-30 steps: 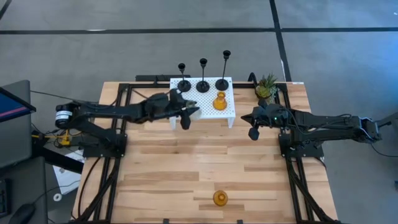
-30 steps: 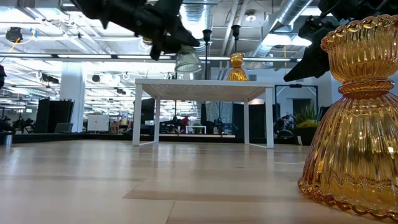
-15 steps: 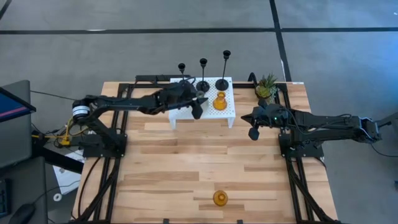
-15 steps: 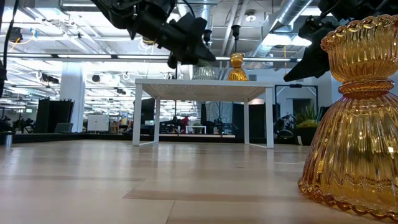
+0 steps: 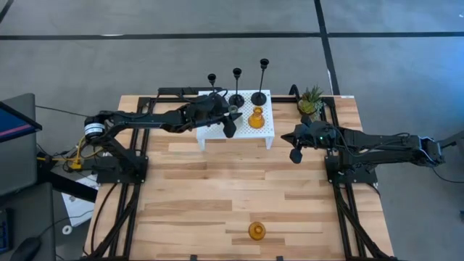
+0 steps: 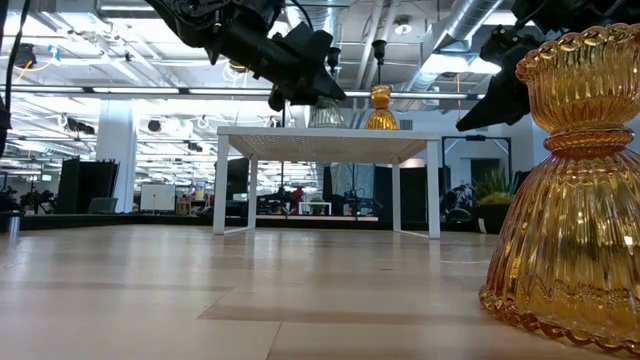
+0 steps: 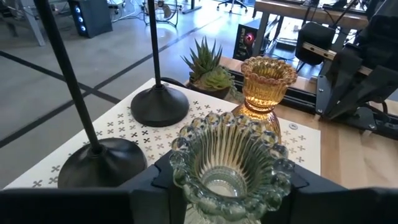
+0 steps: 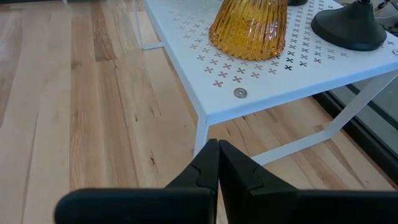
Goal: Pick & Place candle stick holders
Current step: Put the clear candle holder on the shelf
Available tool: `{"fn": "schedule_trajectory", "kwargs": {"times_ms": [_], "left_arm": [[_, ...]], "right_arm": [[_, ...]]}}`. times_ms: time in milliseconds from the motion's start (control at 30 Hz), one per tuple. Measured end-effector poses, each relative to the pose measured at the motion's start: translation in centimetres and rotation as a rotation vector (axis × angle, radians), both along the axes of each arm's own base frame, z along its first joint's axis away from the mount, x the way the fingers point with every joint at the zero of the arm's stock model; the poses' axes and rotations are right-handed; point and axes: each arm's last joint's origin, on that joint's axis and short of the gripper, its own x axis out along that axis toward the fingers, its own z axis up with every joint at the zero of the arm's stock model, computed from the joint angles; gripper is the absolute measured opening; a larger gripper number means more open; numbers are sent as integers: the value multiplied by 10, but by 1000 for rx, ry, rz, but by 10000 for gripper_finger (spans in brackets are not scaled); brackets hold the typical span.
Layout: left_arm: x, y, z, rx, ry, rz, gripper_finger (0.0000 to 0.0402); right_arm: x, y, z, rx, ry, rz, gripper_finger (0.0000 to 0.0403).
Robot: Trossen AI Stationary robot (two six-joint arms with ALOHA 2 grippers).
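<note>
Here, left gripper [image 7: 227,186] clasping ribbed (glass) holder [image 7: 227,158]

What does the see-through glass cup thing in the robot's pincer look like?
The grey-green glass holder is squat and ribbed, with a beaded rim and a hollow cup. It stands upright, gripped by the left pincer on both sides, over the white perforated stand, next to the amber holder.

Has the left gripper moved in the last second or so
Yes. The left gripper, shut on the grey-green glass holder, has travelled from the white stand's left front edge to over its top, beside the amber holder.
</note>
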Motion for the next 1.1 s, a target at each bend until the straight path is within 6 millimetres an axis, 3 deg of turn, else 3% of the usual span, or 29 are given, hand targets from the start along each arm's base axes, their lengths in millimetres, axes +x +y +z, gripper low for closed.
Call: {"fn": "schedule_trajectory", "kwargs": {"times_ms": [300, 533, 800, 1100], "left_arm": [[4, 0, -5, -8, 7, -2, 130], [6, 1, -7, -11, 14, -4, 158], [6, 1, -7, -8, 7, -2, 133], [6, 1, -6, -6, -5, -3, 212]], "right_arm": [[0, 0, 0, 0, 0, 0, 0], [0, 0, 0, 0, -1, 0, 0], [0, 0, 0, 0, 0, 0, 0], [0, 0, 0, 0, 0, 0, 0]]}}
